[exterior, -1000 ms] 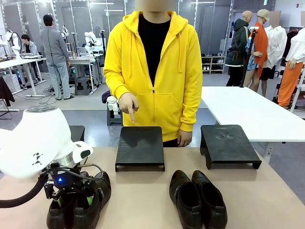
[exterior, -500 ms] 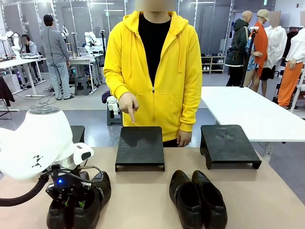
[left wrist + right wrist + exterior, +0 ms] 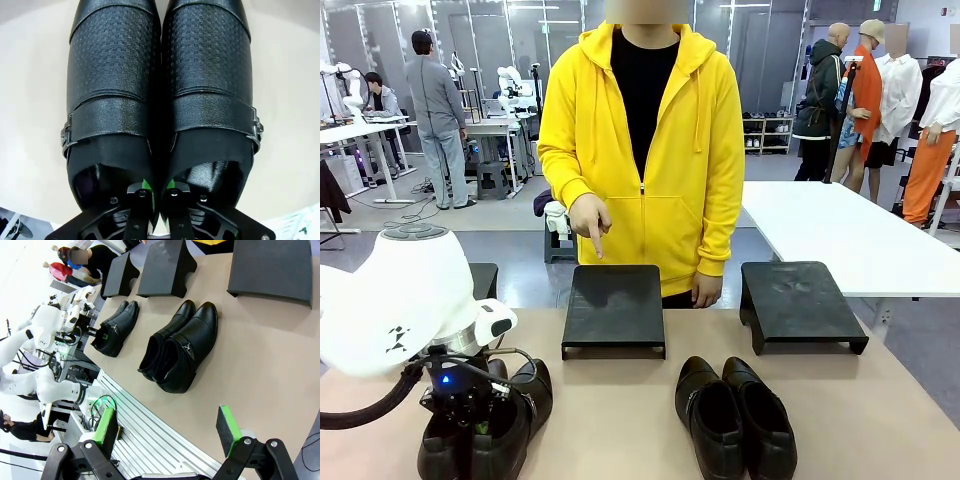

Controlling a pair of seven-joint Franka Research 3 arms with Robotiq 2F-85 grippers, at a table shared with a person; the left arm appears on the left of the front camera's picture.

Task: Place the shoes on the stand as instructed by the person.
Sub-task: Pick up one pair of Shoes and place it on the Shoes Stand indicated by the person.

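Left of the middle stand point(image 3: 614, 305) and nearer the robot, the left pair of shoes point(image 3: 532, 388) lies on the table point(image 3: 620, 420) with the left claw point(image 3: 470, 428) down in it. The left wrist view shows what the front view hides. The left claw point(image 3: 157, 189) is closed narrow, one finger point(image 3: 145, 185) inside each shoe's mouth, pinching the two inner walls together, so it grips both shoes at the heel end. Their long axis runs toes-away, toward the person's side. The stand sits beyond the toes and to the right, so the left arm is plainly the nearer one. Over the stand's far edge the person's hand point(image 3: 590, 218) points a finger down at it. Right of the stand, nearer the robot, the right pair of shoes point(image 3: 735, 420) lies untouched. The right wrist view shows the right claw point(image 3: 167, 427) wide open, well apart from both pairs.
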